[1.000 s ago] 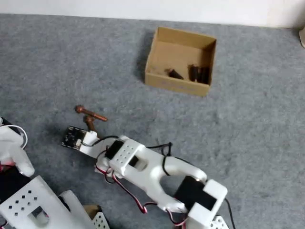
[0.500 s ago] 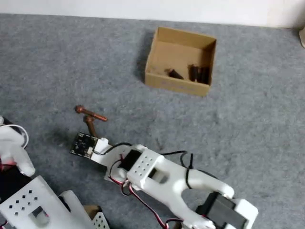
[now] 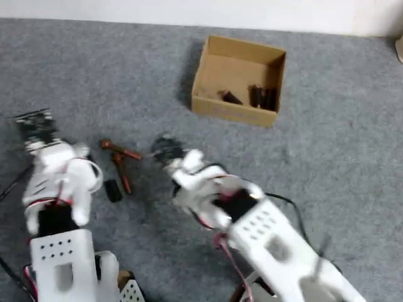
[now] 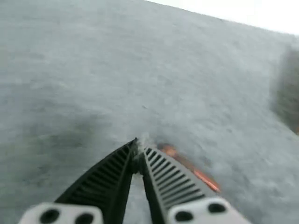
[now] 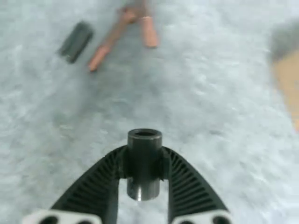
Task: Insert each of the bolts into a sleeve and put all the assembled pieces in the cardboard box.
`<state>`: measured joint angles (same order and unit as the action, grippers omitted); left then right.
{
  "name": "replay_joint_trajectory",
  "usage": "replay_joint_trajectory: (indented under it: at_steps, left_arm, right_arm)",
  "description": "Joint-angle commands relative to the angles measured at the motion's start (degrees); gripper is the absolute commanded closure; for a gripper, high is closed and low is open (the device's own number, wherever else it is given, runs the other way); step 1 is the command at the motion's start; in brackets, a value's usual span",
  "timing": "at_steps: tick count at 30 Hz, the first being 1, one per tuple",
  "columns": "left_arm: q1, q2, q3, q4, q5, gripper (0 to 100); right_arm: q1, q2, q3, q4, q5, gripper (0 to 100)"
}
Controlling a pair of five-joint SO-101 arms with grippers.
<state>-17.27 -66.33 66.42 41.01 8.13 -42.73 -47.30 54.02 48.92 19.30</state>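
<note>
Two copper bolts (image 3: 121, 153) lie crossed on the grey mat, with a loose black sleeve (image 3: 112, 190) beside them. My right gripper (image 3: 165, 150) hangs to the right of the bolts. In the right wrist view the right gripper (image 5: 145, 156) is shut on a second black sleeve (image 5: 145, 163), held upright with its bore showing; farther off lie the bolts (image 5: 112, 42) and the loose sleeve (image 5: 76, 41). My left arm (image 3: 60, 179) stands left of the bolts. The left gripper (image 4: 138, 151) is shut on nothing, with a bolt (image 4: 189, 169) just past its tips.
The cardboard box (image 3: 232, 113) stands at the back of the mat, right of centre, with several dark assembled pieces (image 3: 261, 95) inside. Open mat lies between the box and the grippers. A tan blur of the box (image 5: 286, 79) shows in the right wrist view.
The right arm has lifted off the spot below the bolts and swung right with a sleeve, uncovering the loose sleeve on the mat. The left arm has come forward to the bolts.
</note>
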Motion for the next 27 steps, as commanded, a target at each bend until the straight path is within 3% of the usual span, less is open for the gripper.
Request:
replay_joint_trajectory:
  at_steps: [1, 6, 12, 18, 23, 27]
  left_arm:
    - [4.4, -0.3, 0.7, -1.8, 1.2, 99]
    - [4.8, 4.6, 1.5, -5.0, 2.0, 99]
    - [5.3, 29.3, -8.4, -7.7, 2.1, 95]
    - [5.5, 49.5, -23.1, 1.7, 7.6, 94]
    - [5.3, 51.7, -31.9, 17.5, 13.5, 94]
    - [7.0, 52.1, -33.9, 19.6, 13.5, 91]
  right_arm:
    - [4.7, -12.0, 6.5, -0.2, -3.0, 99.4]
    - [6.2, -20.8, 15.3, -0.4, -3.6, 99.4]
    - [7.3, -24.3, 17.6, -0.5, -3.9, 99.4]
    - [7.3, -24.5, 17.8, -0.5, -3.7, 99.4]
    - [8.9, -24.9, 17.8, -0.6, -3.6, 99.4]
    - [13.1, -25.1, 17.8, -2.9, -3.5, 99.4]
